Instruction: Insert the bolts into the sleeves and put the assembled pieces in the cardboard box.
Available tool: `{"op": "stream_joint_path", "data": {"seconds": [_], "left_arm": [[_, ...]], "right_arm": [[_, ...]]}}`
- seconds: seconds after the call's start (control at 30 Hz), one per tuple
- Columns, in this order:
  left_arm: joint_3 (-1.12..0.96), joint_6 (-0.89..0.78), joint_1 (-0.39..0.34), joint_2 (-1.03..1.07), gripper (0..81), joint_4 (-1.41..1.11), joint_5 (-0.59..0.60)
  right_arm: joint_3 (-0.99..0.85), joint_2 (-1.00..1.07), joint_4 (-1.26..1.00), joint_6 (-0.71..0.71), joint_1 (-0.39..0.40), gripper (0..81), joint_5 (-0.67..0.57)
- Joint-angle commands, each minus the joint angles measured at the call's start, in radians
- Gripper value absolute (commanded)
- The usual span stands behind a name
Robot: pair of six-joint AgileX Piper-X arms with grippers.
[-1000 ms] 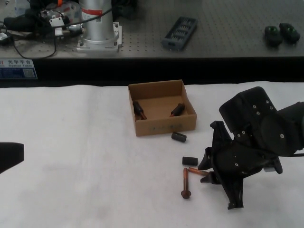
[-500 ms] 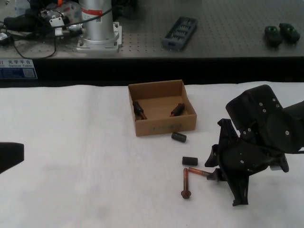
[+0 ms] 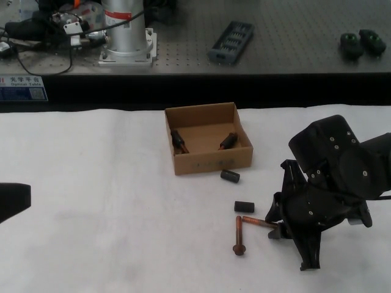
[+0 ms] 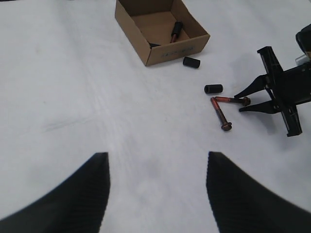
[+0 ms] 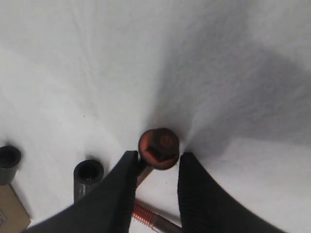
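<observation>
The open cardboard box holds two assembled pieces. In front of it lie two black sleeves and two copper bolts. One bolt lies loose. The other bolt lies flat on the cloth with its head pinched between the fingers of my right gripper, which is shut on it, low over the table. My left gripper hangs open with nothing in it, well back from the parts on the left.
White cloth covers the bench. A black edge and a metal breadboard with a metal post, cables and a blue rack lie behind the box. Open cloth spreads to the left of the box.
The right arm shifted slightly to the right and settled lower, its fingers closing about the bolt's head. The bolt, sleeves and left arm stayed put.
</observation>
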Motion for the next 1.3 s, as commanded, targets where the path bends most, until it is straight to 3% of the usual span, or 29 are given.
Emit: {"op": "stream_joint_path", "data": {"seconds": [0.0,1.13,1.2,1.27], "left_arm": [[-0.007,0.014,0.002,0.002,43.0,-0.003,-0.004],[-0.007,0.067,0.002,0.002,43.0,-0.009,-0.004],[-0.007,0.097,0.002,0.002,43.0,-0.009,-0.004],[-0.007,0.104,0.002,0.002,43.0,-0.009,-0.004]], "right_arm": [[-0.008,0.017,-0.008,0.039,-0.007,22.9,0.024],[-0.008,0.083,-0.109,0.045,-0.056,22.9,-0.023],[-0.008,0.085,-0.098,0.045,-0.056,20.9,-0.023],[-0.008,0.085,-0.082,0.045,-0.056,13.1,-0.023]]}}
